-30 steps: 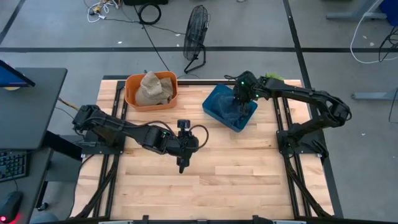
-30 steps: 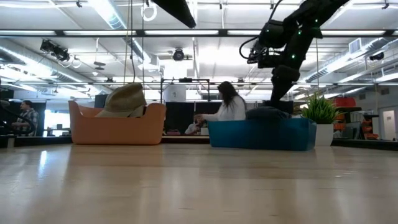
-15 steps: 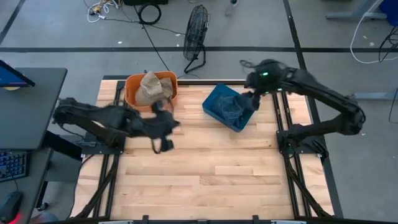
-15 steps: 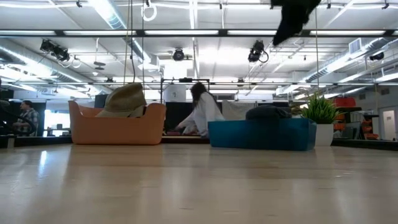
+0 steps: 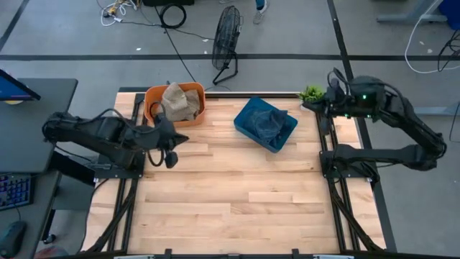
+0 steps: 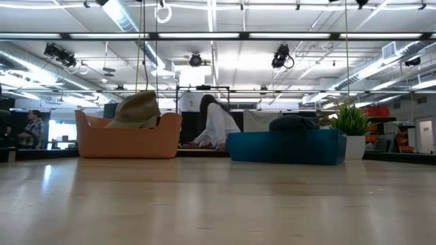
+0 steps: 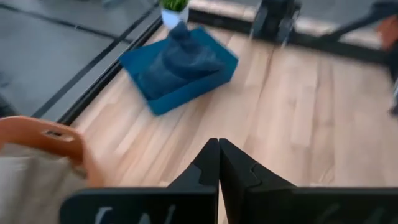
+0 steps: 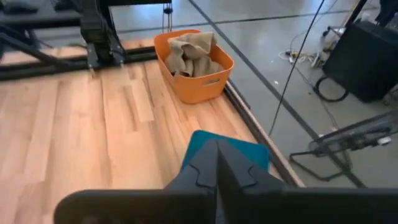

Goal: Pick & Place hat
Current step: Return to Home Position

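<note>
A tan hat (image 5: 177, 101) lies crumpled in the orange basket (image 5: 154, 112) at the table's far left; it rises above the rim in the low view (image 6: 138, 109). A dark blue hat (image 5: 267, 124) lies in the blue tray (image 5: 248, 128) at the far middle, also seen in the left wrist view (image 7: 177, 62). My left gripper (image 5: 171, 152) is shut and hangs just near of the orange basket, touching nothing. My right gripper (image 5: 325, 103) is shut by the table's far right edge, clear of the tray.
A small green plant (image 5: 311, 93) stands at the far right corner beside my right gripper. Bare wooden tabletop (image 5: 244, 194) stretches across the middle and near side. A fan (image 5: 226, 36) stands on the floor beyond the table; a person (image 6: 214, 124) bends in the room behind.
My right gripper has risen out of the blue tray and drawn back toward the table's far right edge; the dark blue hat stays lying in the tray. My left gripper has swung from the table's middle toward the left edge, ending near the orange basket.
</note>
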